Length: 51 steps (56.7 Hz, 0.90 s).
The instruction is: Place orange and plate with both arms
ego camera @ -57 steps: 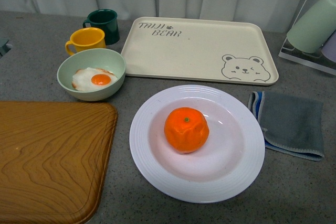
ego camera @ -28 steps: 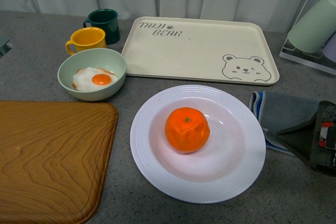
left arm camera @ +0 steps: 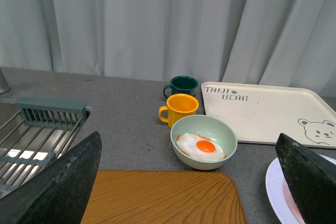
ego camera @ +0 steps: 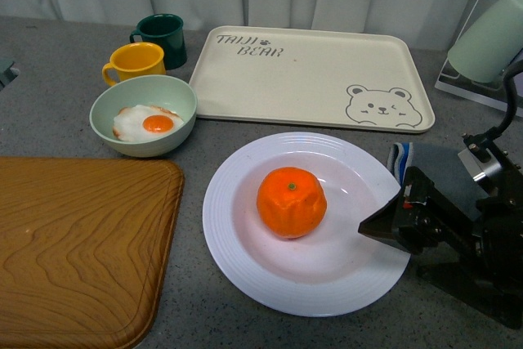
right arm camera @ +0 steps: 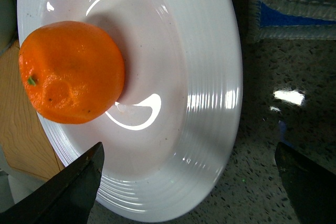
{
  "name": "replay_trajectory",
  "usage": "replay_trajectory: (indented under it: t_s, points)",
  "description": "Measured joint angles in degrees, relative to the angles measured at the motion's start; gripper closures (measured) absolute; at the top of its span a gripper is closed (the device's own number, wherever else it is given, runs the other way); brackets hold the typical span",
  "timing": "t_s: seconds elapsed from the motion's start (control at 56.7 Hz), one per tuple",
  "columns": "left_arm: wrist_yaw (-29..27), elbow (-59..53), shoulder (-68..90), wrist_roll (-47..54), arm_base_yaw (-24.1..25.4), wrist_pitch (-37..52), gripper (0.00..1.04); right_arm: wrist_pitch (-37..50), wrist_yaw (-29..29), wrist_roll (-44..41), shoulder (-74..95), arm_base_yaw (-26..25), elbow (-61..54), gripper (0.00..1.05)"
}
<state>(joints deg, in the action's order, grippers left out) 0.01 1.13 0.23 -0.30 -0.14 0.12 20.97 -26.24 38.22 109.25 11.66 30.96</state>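
Observation:
The orange [ego camera: 291, 202] sits in the middle of the white plate [ego camera: 237, 263] on the grey counter. My right gripper [ego camera: 384, 226] is open at the plate's right rim, to the right of the orange and apart from it. In the right wrist view the orange [right arm camera: 71, 72] lies in the plate [right arm camera: 210, 124], and the right gripper [right arm camera: 189, 182] spans the plate's ridged rim and the counter beside it. My left gripper [left arm camera: 186, 192] does not show in the front view. It is open above the wooden board [left arm camera: 163, 198], with a sliver of the plate [left arm camera: 274, 187] beside one finger.
A beige bear tray [ego camera: 310, 75] lies behind the plate. A pale green bowl [ego camera: 143, 116] holding a fried egg, a yellow mug [ego camera: 135, 61] and a dark green mug [ego camera: 163, 34] stand at back left. The wooden board [ego camera: 82, 243] fills the front left. My right arm partly covers a grey cloth [ego camera: 441, 169].
My right gripper has come in from the right edge and moved left to the plate's right rim, covering much of the cloth. The orange and the plate have not moved.

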Motion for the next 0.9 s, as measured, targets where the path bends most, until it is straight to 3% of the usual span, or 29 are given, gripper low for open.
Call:
replay_trajectory:
  t_s: [0.212,0.652,0.899]
  points:
    - [0.0,0.0,0.0,0.0,0.0,0.0,0.07,-3.2,1.2,6.3,4.3,1.1,5.3,0.13]
    - [0.0,0.0,0.0,0.0,0.0,0.0,0.07,-17.3,4.0,8.9,7.5,1.1,12.6,0.81]
    - [0.0,0.0,0.0,0.0,0.0,0.0,0.07,-15.4,0.1,8.6,4.2,0.0,11.3,0.92]
